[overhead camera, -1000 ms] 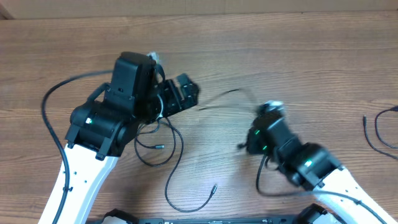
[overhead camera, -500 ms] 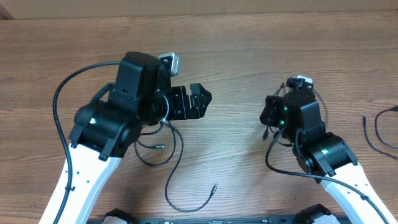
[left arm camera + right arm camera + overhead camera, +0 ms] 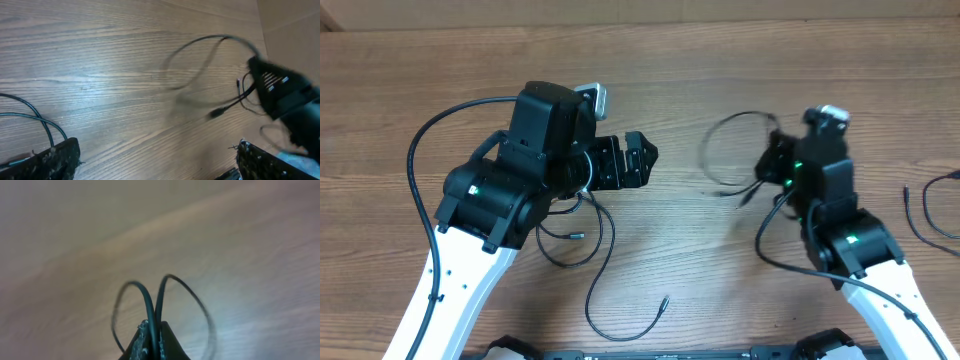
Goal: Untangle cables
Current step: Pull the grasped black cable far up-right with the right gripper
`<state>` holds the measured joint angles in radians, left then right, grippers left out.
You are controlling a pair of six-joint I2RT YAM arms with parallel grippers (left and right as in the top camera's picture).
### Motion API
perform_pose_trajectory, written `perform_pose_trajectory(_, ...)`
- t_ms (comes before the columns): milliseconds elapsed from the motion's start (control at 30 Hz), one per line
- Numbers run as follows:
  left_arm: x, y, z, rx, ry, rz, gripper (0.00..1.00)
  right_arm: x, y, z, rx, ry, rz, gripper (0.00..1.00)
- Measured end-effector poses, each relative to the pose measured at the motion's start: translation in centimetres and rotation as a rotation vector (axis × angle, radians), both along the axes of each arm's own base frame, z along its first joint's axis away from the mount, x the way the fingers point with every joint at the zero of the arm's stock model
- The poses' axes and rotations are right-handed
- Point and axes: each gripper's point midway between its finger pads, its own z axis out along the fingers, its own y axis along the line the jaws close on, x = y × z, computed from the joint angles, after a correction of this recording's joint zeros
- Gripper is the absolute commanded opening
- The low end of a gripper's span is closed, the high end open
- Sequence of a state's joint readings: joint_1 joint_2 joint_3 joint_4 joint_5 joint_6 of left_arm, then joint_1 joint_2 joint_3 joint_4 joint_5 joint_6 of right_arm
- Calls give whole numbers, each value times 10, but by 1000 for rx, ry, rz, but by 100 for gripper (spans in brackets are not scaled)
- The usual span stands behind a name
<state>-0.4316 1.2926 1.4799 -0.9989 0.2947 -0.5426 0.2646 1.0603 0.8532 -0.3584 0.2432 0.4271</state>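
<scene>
Overhead view: one thin black cable (image 3: 706, 152) hung as a blurred loop at about 2 o'clock from the middle of the table (image 3: 720, 60), with its plug end (image 3: 742, 198) trailing at the loop's 5 o'clock. The right gripper (image 3: 772, 165) sat at the loop's 3 o'clock. On my right wrist feed its fingers (image 3: 167, 344) were pressed together on that cable, and two strands rose from between them toward 12 o'clock and curled apart.

More cables (image 3: 575, 235) lay in loose loops at 7 o'clock from centre, partly under the left arm. One long tail (image 3: 663, 303) ran out toward 6 o'clock. Another cord (image 3: 920, 212) lay at the 3 o'clock edge.

The left gripper (image 3: 642, 160) hovered just above centre. On my left wrist feed its fingers (image 3: 55, 155) were spread wide with nothing between them.
</scene>
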Motion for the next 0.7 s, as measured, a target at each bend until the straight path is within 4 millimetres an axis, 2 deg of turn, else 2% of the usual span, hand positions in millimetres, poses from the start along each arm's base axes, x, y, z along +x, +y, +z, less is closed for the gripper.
perform_pose_trajectory(67, 0, 0, 0, 0, 0, 0, 99, 14, -21, 13, -42, -67, -31, 4)
perform_pose_trajectory(133, 0, 0, 0, 0, -1, 1, 99, 30, -52, 24, -92, -128, -82, 4)
perform_pose_trajectory(200, 0, 0, 0, 1, 0, 2, 100, 47, -96, 28, -131, -173, -163, 4)
perform_pose_trajectory(267, 0, 0, 0, 2, -1, 2, 100, 63, -131, 30, -144, -211, -203, 4)
perform_pose_trajectory(400, 0, 1, 0, 3, -1, 3, 100, 103, -192, 40, -133, -284, -206, 4)
perform_pose_trajectory(467, 1, 1, 0, 2, -2, 3, 100, 125, -210, 48, -119, -311, -184, 4)
perform_pose_trajectory(533, 0, 1, 0, 3, 1, 3, 100, 151, -217, 49, -92, -320, -156, 4)
perform_pose_trajectory(567, 0, 1, 0, 3, -2, 3, 100, 166, -217, 47, -70, -312, -136, 11)
perform_pose_trajectory(600, 0, 1, 0, 3, -1, 3, 100, 181, -216, 39, -34, -293, -123, 35)
perform_pose_trajectory(633, 0, 1, 0, 3, -1, 3, 100, 194, -215, 29, -2, -268, -118, 72)
perform_pose_trajectory(667, 0, 1, 0, 3, -1, 3, 100, 205, -215, 17, 23, -238, -115, 100)
perform_pose_trajectory(700, 0, 1, 0, 3, -1, 3, 100, 213, -215, 0, 57, -192, -121, 100)
